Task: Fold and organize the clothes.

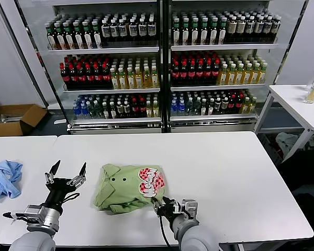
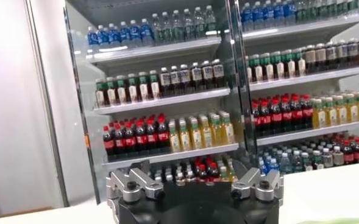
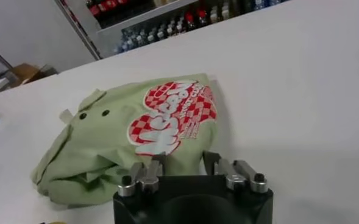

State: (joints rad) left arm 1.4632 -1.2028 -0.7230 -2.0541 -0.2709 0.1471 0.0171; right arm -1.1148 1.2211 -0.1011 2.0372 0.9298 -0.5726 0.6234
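The light olive-green shirt (image 1: pixel 126 187) lies folded into a bundle on the white table (image 1: pixel 225 172), with its collar, dark buttons and red-and-white logo (image 1: pixel 150 181) facing up. It also shows in the right wrist view (image 3: pixel 106 149). My right gripper (image 1: pixel 163 203) is at the shirt's near right corner. In the right wrist view, the right gripper (image 3: pixel 184 159) has its fingers spread apart with the shirt's edge between them. My left gripper (image 1: pixel 67 174) is open and empty, held above the table left of the shirt with its fingers pointing level toward the coolers.
A crumpled blue cloth (image 1: pixel 2 179) lies at the table's left edge. Glass-door coolers full of bottles (image 1: pixel 162 63) stand behind the table. A cardboard box (image 1: pixel 15 119) sits on the floor at the left. A second white table (image 1: pixel 298 102) stands at the right.
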